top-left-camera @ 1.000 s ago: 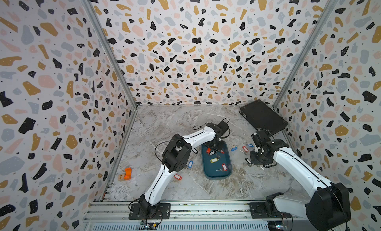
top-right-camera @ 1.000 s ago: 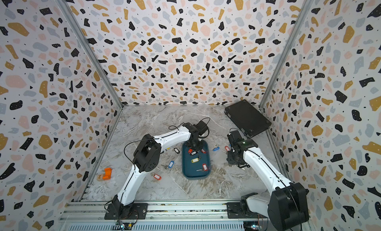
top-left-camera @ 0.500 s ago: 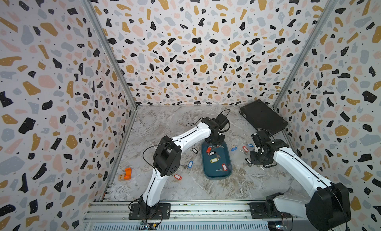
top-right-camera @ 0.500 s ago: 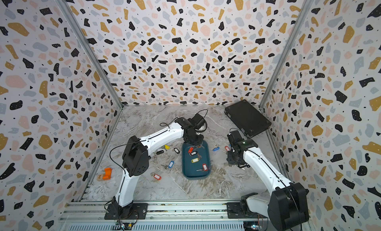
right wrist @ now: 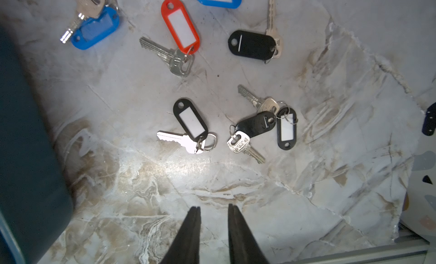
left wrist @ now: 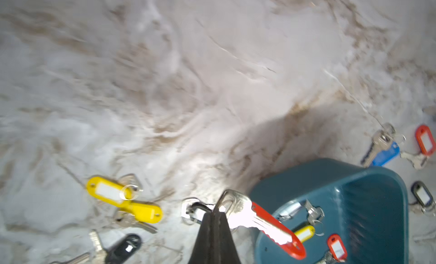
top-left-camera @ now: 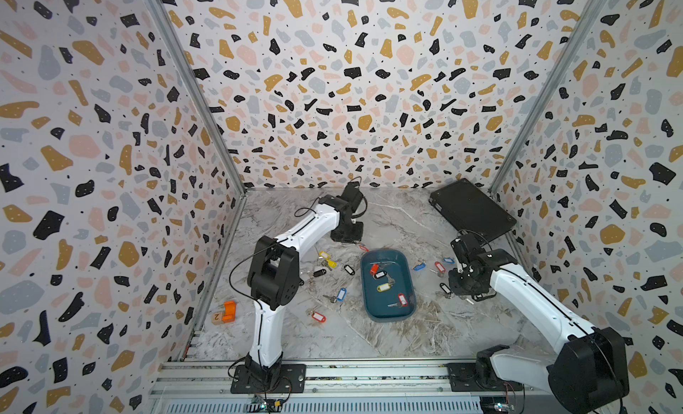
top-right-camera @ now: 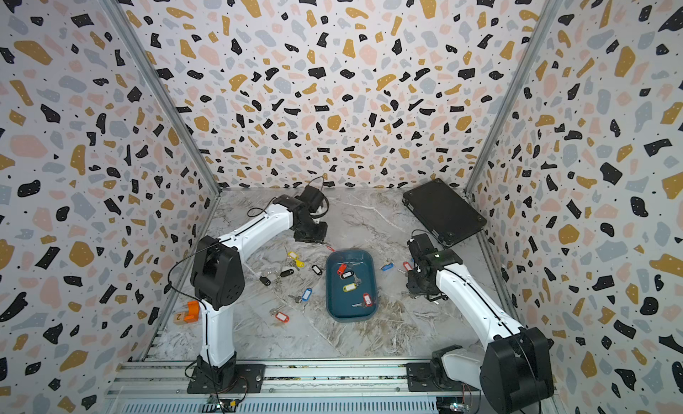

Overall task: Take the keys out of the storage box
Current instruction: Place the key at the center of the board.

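The storage box (top-left-camera: pixel 377 306) (top-right-camera: pixel 342 305) is a shallow teal tray at mid-table, with several keys (top-left-camera: pixel 384 287) inside on red, black and yellow tags. My left gripper (top-left-camera: pixel 356 242) (left wrist: pixel 215 212) hangs just behind the box's back-left corner (left wrist: pixel 368 203). It is shut on the ring of a silver key (left wrist: pixel 245 213) with a red tag (left wrist: pixel 278 232), which dangles over the box rim. My right gripper (top-left-camera: pixel 469 297) (right wrist: pixel 213 208) stands right of the box (right wrist: pixel 23 133), low over the table, narrowly open and with nothing between its fingers.
Loose keys lie left of the box on yellow (top-left-camera: pixel 327 258), blue (top-left-camera: pixel 340 293) and red (top-left-camera: pixel 318 316) tags. To its right lie more, on black (right wrist: pixel 190 120), red (right wrist: pixel 180 25) and blue (right wrist: pixel 94 29) tags. A black case (top-left-camera: pixel 471 212) leans at the back right; an orange block (top-left-camera: pixel 229 310) sits by the left wall.
My left gripper has risen from the box's back end and swung back and to the left, carrying the red-tagged key. The right arm has not moved.
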Robot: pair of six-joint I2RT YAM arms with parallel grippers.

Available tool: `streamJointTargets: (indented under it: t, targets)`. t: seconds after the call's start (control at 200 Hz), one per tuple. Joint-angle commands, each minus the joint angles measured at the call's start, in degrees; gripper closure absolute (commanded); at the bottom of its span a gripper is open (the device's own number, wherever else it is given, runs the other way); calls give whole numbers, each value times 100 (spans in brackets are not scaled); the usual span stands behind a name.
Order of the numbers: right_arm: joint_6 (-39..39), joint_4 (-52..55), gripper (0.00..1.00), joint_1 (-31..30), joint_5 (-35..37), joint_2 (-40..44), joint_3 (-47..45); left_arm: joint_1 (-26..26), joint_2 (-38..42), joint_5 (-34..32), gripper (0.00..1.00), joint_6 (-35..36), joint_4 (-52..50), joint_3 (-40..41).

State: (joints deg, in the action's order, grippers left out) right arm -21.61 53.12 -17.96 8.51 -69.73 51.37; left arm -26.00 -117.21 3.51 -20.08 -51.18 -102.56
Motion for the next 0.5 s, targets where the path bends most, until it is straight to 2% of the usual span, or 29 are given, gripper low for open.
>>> streamJointTargets:
  t: [0.0,0.29,0.496]
  targets:
    - [-19,75,74,-6,-7,4,9,448,14,-251,100,159,20,69]
    - [-11,69,74,-7,-42,7,4,1441,-296,-597,100,270,-67,318]
    - [7,67,74,-6,-77,-14,-5,2102,-352,-205,100,365,122,870]
